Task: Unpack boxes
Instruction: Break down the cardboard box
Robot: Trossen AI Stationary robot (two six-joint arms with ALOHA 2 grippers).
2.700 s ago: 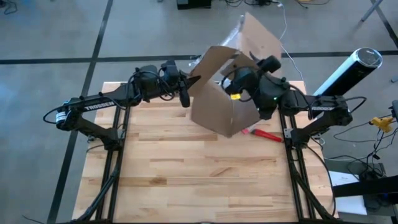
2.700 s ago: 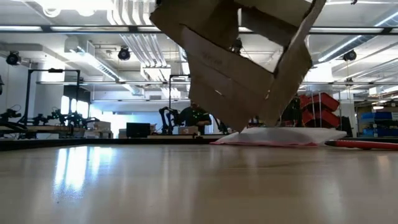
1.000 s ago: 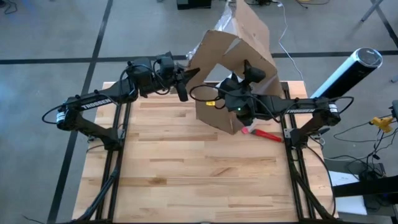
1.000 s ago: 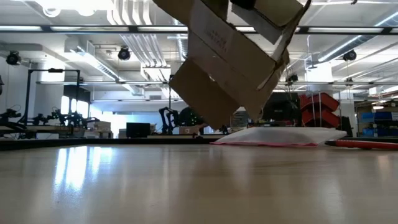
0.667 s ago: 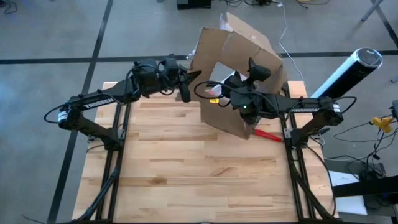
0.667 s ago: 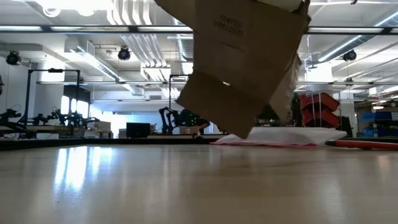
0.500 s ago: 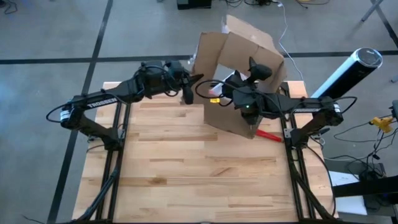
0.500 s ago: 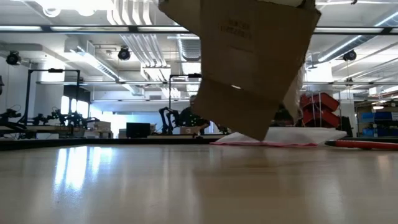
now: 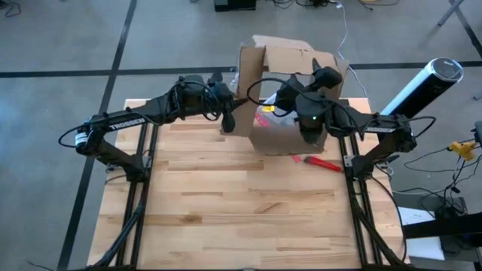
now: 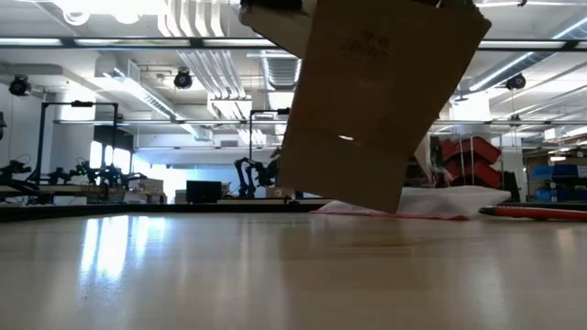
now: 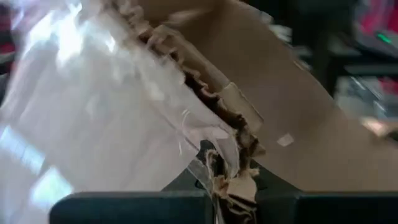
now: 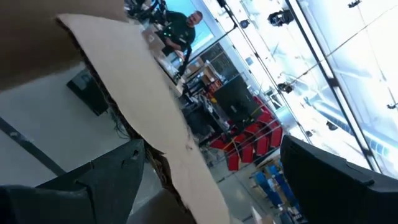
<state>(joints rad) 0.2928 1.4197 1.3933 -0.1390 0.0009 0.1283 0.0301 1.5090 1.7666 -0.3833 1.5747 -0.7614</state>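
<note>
While both arms crowd the far edge of the surface (image 9: 226, 196), the cardboard box (image 9: 290, 90) hangs tilted between them, its flaps open upward. From overhead the pink of a pouch on the table shows beyond it, and the yellow is a tag on the right arm. The left claw (image 9: 229, 114) is pinched tight on the box's torn left edge; its wrist camera shows the frayed cardboard and clear tape (image 11: 186, 124) caught between the fingers. The right claw (image 9: 305, 120) straddles the right wall, and its wrist camera shows one finger (image 12: 112, 177) against the cardboard while the other stands apart, so I cannot say whether it grips. Only the table-level camera shows the box clear of the surface, with a pink-edged clear pouch (image 10: 431, 203) lying behind it. The overhead and table-level cameras both show the red tool (image 9: 320, 162) near the right edge.
</note>
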